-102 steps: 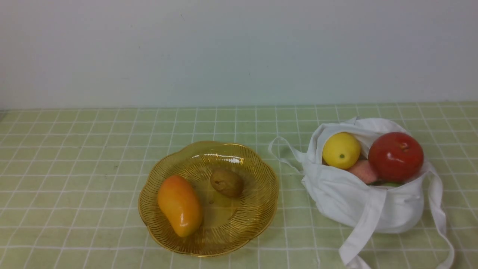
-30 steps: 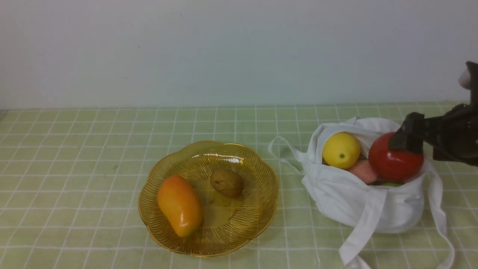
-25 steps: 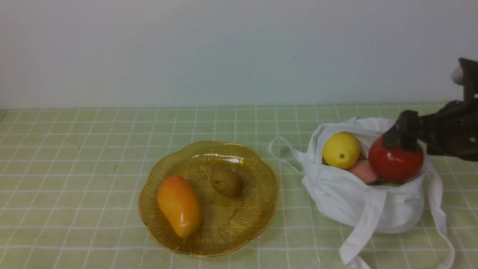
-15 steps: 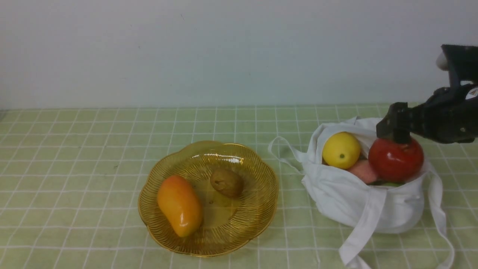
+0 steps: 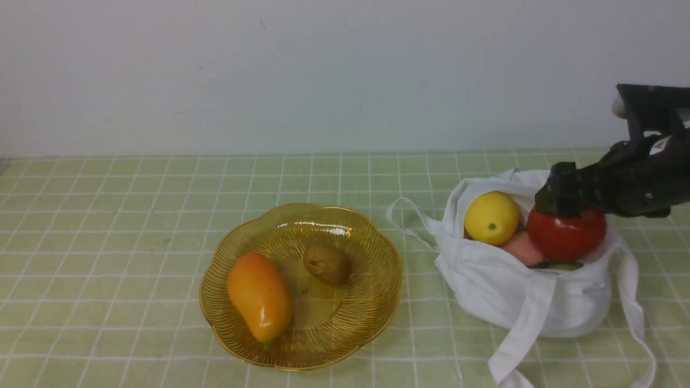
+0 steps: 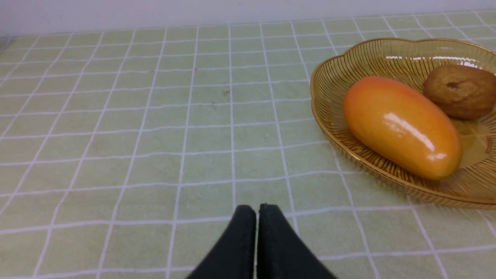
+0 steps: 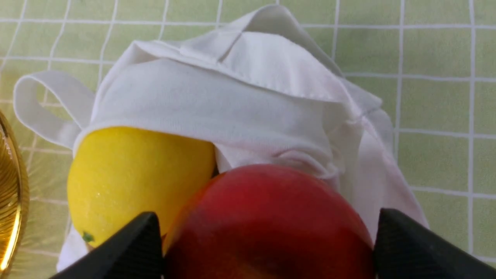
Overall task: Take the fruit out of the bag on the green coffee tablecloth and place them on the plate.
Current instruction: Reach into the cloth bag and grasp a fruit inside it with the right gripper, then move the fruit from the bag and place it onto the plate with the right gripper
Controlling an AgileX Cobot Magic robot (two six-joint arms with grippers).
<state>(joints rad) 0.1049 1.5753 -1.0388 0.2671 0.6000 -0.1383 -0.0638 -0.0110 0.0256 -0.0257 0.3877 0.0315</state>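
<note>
The white bag (image 5: pixel 517 291) sits on the green coffee tablecloth (image 5: pixel 135 215) at the right, its mouth open. In it lie the fruit: a red apple (image 5: pixel 566 237), a yellow lemon (image 5: pixel 491 218), a pinkish fruit (image 5: pixel 520 247) and a sliver of a green one (image 5: pixel 563 266). My right gripper (image 5: pixel 566 207) is lowered over the apple (image 7: pixel 267 221); its jaws stand wide, one finger close against each side, and the apple still rests in the bag (image 7: pixel 232 97) beside the lemon (image 7: pixel 139 174). The amber plate (image 5: pixel 372 302) stands left of the bag. My left gripper (image 6: pixel 256 211) is shut and empty, low over the cloth, left of the plate (image 6: pixel 329 128).
An orange mango (image 5: pixel 260 296) and a brown kiwi (image 5: pixel 327 262) lie in the plate. The bag's long straps (image 5: pixel 517 345) trail over the cloth toward the front edge. A pale wall (image 5: pixel 323 75) closes the back of the table.
My right arm has come in from the right and lowered over the apple, fingers now on either side of it. The apple and lemon have shifted slightly.
</note>
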